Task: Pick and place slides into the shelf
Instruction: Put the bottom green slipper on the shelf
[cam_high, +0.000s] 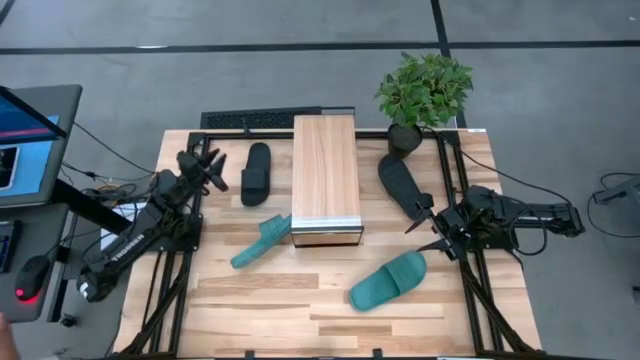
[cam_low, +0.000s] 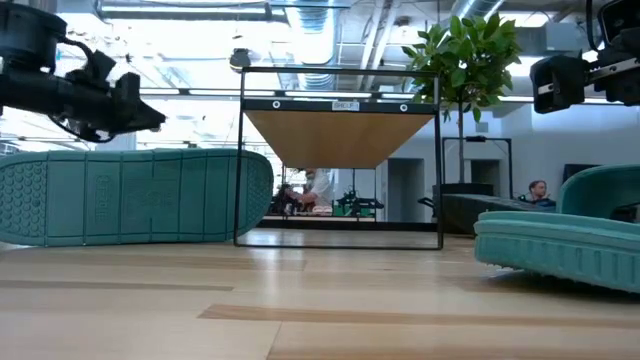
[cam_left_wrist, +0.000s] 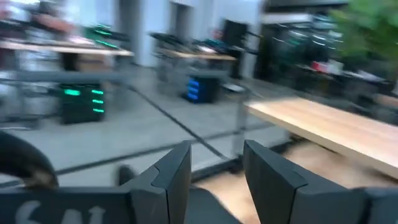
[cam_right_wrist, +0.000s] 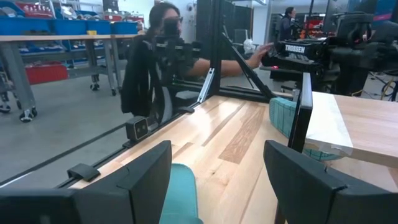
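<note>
You are hovering the right gripper (cam_high: 428, 226), fingers wide, near the teal slide (cam_high: 388, 281); soft, light rubber, so pinch its ribbed strap.

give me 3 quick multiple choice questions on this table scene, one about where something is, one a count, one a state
1. Where does the black slide nearest the left gripper lie?
A. on top of the shelf
B. on the table between that gripper and the shelf
C. under the plant

2. How many teal slides are on the table?
A. one
B. two
C. four

3. How are the right gripper's fingers?
A. open, holding nothing
B. shut on a teal slide
C. shut on the plant

Answers:
1. B: in the high view it lies flat on the table beside the shelf, whose top is bare.
2. B: one teal slide leans at the shelf's near left corner, the other teal slide lies near the right gripper.
3. A: the right wrist view shows its fingers wide apart with nothing held between them.
</note>
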